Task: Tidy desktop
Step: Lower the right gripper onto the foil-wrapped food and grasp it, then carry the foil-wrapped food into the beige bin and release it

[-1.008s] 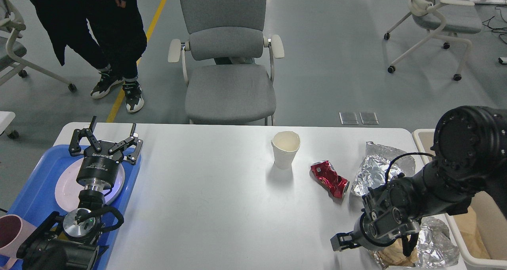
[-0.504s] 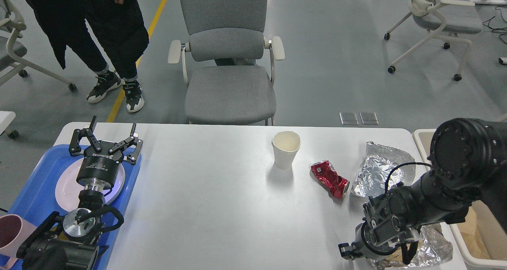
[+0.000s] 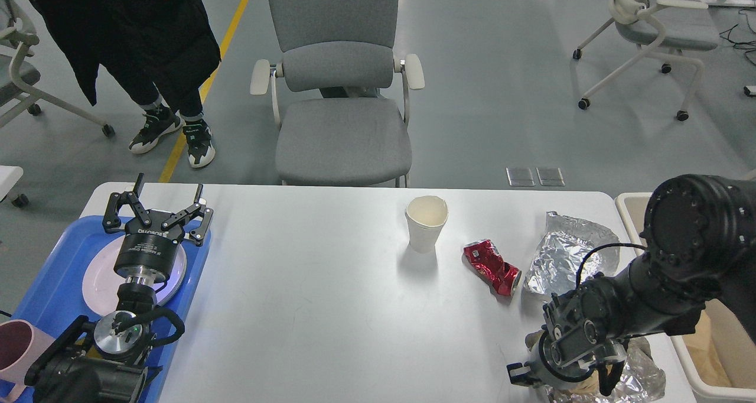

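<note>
1. The desktop (image 3: 331, 308), a wide white tabletop with rounded corners, fills the lower half of the frame from left to right.
2. The left gripper (image 3: 155, 205) sits in the lower left of the frame, above a blue tray (image 3: 59, 273) that holds a white plate (image 3: 97, 279). Its two fingers are spread wide apart, with nothing between them and touching nothing.
3. The right gripper (image 3: 522, 373) is at the lower right edge of the frame, low over the desktop at the left side of a crumpled foil and brown paper wad (image 3: 641, 373). It appears dark and partly end-on, so whether its fingers are apart or closed, and whether they hold the wad, cannot be told.
4. A white paper cup (image 3: 426, 223) stands upright right of centre on the desktop.
5. A crushed red can (image 3: 491, 266) lies on its side just right of the cup and a little lower in the frame.
6. A crumpled sheet of silver foil (image 3: 564, 255) lies just right of the can, near the desktop's right edge.
7. A beige bin (image 3: 629, 211) stands beside the right edge of the desktop, mostly hidden by the right arm.
8. A pink cup (image 3: 15, 347) shows at the lower left corner.
9. A grey office chair (image 3: 339, 96) stands beyond the desktop at top centre, and a person in black (image 3: 147, 48) stands in the upper left.
</note>
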You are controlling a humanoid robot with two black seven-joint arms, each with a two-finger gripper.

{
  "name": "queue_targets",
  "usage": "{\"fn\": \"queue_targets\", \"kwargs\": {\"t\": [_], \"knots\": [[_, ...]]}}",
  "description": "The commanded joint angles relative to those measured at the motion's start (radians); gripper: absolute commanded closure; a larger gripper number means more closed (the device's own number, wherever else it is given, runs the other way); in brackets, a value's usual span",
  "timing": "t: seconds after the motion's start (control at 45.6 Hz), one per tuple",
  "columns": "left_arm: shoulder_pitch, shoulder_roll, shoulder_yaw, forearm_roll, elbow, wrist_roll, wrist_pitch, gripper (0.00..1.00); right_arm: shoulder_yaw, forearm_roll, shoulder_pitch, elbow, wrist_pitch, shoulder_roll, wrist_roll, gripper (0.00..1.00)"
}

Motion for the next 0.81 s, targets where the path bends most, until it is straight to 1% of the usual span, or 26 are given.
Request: {"fn": "queue_targets", "kwargs": {"t": [0.0, 0.175, 0.263, 0.373, 0.46, 0.548, 0.614, 0.789], "knots": [[0.0, 0.0, 0.0, 0.0, 0.0, 0.0, 0.0, 0.04, 0.006, 0.029, 0.0, 0.002, 0.003, 0.003, 0.003, 1.0], [0.0, 0.0, -0.001, 0.0, 0.0, 0.0, 0.0, 0.04, 0.007, 0.051, 0.017, 0.005, 0.003, -0.006, 0.001, 1.0], [0.0, 0.0, -0.001, 0.0, 0.0, 0.0, 0.0, 0.04, 0.003, 0.083, 0.063, 0.048, 0.006, -0.041, 0.001, 1.0], [0.0, 0.0, -0.001, 0.0, 0.0, 0.0, 0.0, 0.04, -0.01, 0.091, 0.189, 0.156, 0.072, -0.081, 0.0, 1.0], [0.0, 0.0, 0.0, 0.0, 0.0, 0.0, 0.0, 0.04, -0.013, 0.103, 0.313, 0.249, 0.111, -0.132, -0.002, 1.0], [0.0, 0.0, -0.001, 0.0, 0.0, 0.0, 0.0, 0.04, -0.022, 0.108, 0.433, 0.318, 0.138, -0.153, -0.002, 1.0], [0.0, 0.0, 0.0, 0.0, 0.0, 0.0, 0.0, 0.04, -0.056, 0.111, 0.528, 0.347, 0.192, -0.154, -0.003, 1.0], [0.0, 0.0, 0.0, 0.0, 0.0, 0.0, 0.0, 0.04, -0.146, 0.128, 0.767, 0.364, 0.405, -0.166, -0.002, 1.0]]}}
